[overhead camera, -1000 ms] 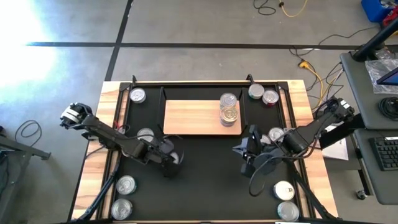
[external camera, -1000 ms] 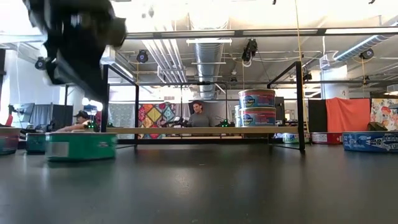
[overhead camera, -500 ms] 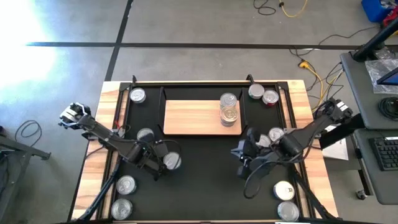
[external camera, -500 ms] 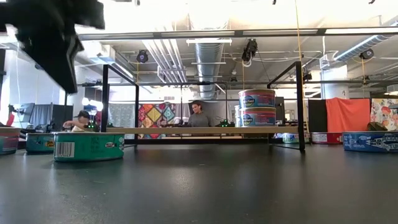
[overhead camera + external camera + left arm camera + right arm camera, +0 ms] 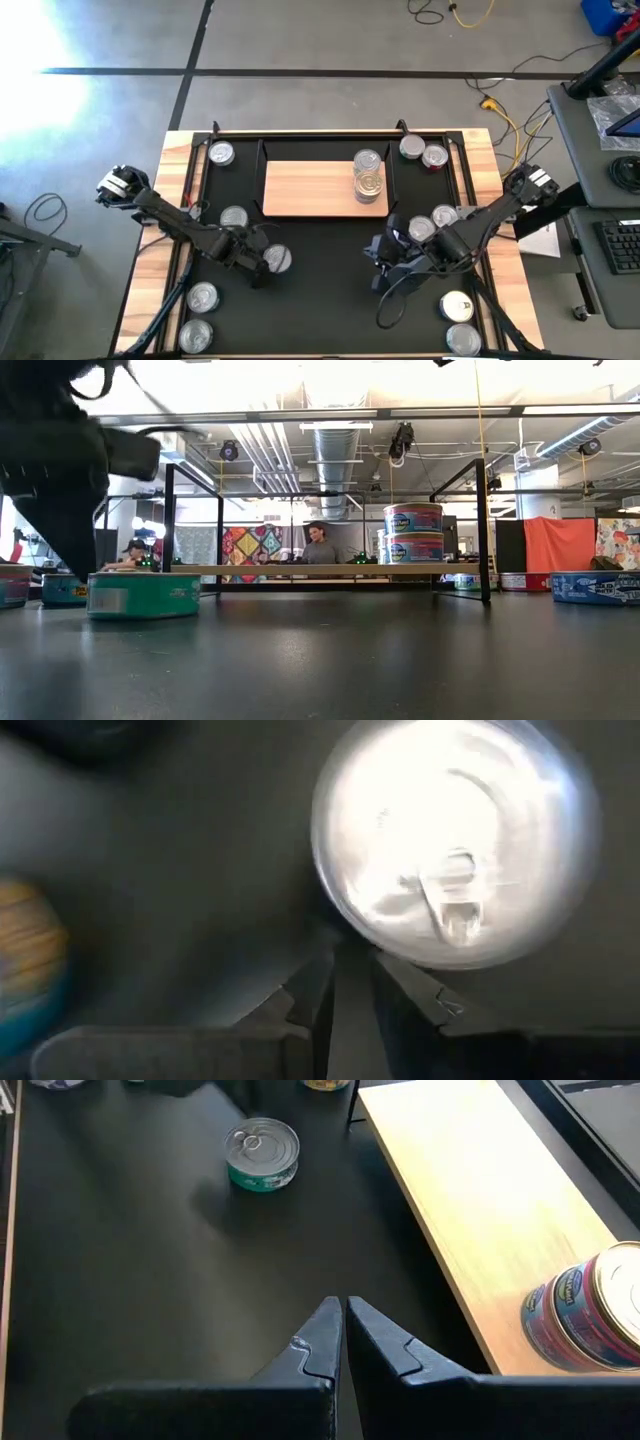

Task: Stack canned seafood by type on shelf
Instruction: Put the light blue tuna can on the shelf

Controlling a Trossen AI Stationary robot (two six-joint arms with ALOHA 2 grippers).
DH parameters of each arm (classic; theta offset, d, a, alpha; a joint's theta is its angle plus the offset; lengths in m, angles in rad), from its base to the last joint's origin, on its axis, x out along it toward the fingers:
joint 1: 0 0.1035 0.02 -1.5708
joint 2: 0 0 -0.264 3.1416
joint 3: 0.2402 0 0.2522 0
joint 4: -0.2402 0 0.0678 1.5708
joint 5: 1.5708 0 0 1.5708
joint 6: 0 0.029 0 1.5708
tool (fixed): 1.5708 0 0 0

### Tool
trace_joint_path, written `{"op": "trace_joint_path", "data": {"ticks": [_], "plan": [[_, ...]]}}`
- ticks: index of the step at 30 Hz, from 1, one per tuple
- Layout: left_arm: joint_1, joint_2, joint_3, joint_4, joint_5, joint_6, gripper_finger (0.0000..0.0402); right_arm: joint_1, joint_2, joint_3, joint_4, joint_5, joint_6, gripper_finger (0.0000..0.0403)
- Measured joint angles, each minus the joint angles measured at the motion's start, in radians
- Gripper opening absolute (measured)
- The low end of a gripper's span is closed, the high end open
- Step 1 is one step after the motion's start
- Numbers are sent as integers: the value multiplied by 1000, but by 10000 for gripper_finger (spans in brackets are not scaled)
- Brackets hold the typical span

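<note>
Two grippers are hanging over the black mat (image 5: 330,290), the left one low and the right one high, neither holding anything. In the left wrist view, the left gripper (image 5: 345,982) is showing its fingers (image 5: 400,990) pressed together with almost no gap, their tips sitting right at the edge of a silver-topped can (image 5: 455,840); the picture is blurred, so whether they are actually touching its rim is hard to say. In the high view this left gripper (image 5: 252,262) is lying at the lower left of centre, just beside that can (image 5: 277,258). In the low view the same can (image 5: 143,596) is appearing at the left with a green side, and a dark, smeared arm (image 5: 60,470) is hiding whatever is behind it.

In its own wrist view, the right gripper (image 5: 342,1330) is likewise drawn nearly closed, its tips over bare mat with nothing between them. In the high view, the right gripper (image 5: 385,258) is sitting lower right of centre.

On the shelf (image 5: 310,188), the light-wood board in the upper middle of the high view, two cans are standing stacked (image 5: 369,183) near its right end, with another can (image 5: 367,161) just above them in the frame. More cans are lying scattered on the mat around the board, several partly covered by the arms.
</note>
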Motion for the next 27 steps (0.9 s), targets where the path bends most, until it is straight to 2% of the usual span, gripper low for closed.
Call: {"op": "trace_joint_path", "data": {"ticks": [4,7,10,15,20,24,27], "plan": [[-6,11,8,297,0,110,52,0,0,0,0,0,15,12],[-5,36,48,391,-2,209,52,0,0,0,-1,0,16,12],[-5,61,117,330,-17,283,52,0,0,0,-1,0,17,12],[-10,109,227,27,-94,339,52,0,10,-2,-1,2,29,12],[-14,156,253,-130,-103,391,52,2,68,-4,19,-3,85,12],[-5,212,212,-138,-106,374,52,8,133,-4,73,-60,106,12],[7,267,199,-37,-118,374,52,14,186,-5,120,-99,107,12]]}}
